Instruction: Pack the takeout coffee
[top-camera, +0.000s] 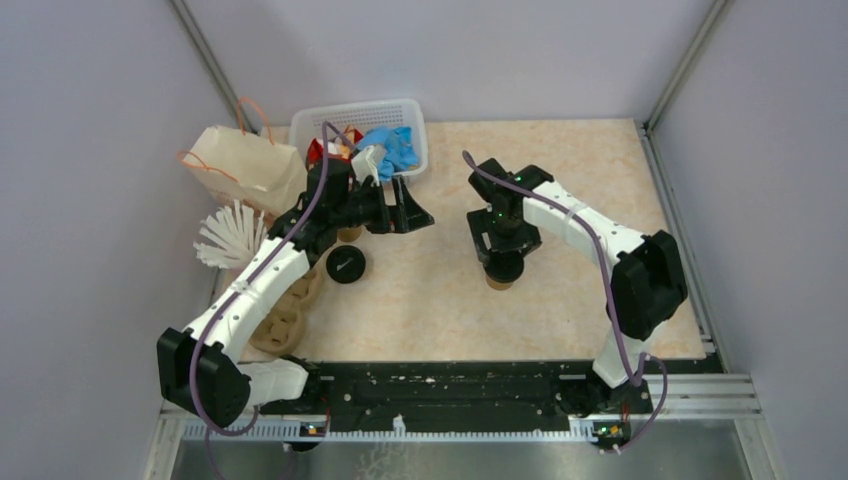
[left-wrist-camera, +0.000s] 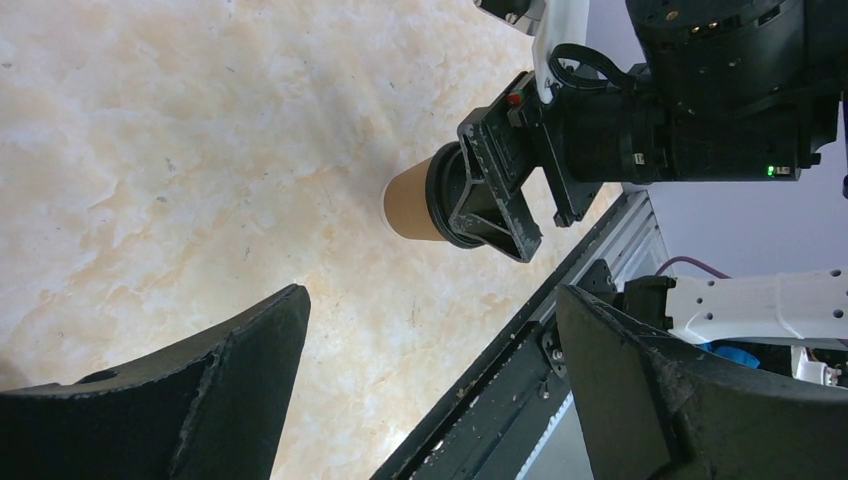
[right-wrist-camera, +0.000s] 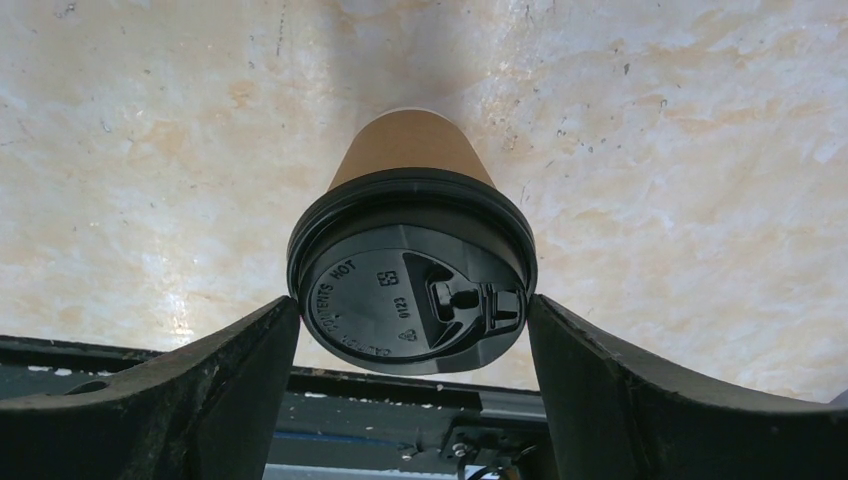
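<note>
The takeout coffee stands upright on the bench, its lid closely flanked by the right fingers; grip or gap, unclear. Squeezing the rim could pop the lid or tip the cup. The left fingers gape empty.

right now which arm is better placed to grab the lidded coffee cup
Right: the right gripper straddles the coffee cup, fingers flanking its lid; the left gripper hangs open, apart from it.

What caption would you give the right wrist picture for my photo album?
Right gripper straddling the lidded takeout coffee, which stands upright on the marbled table.
</note>
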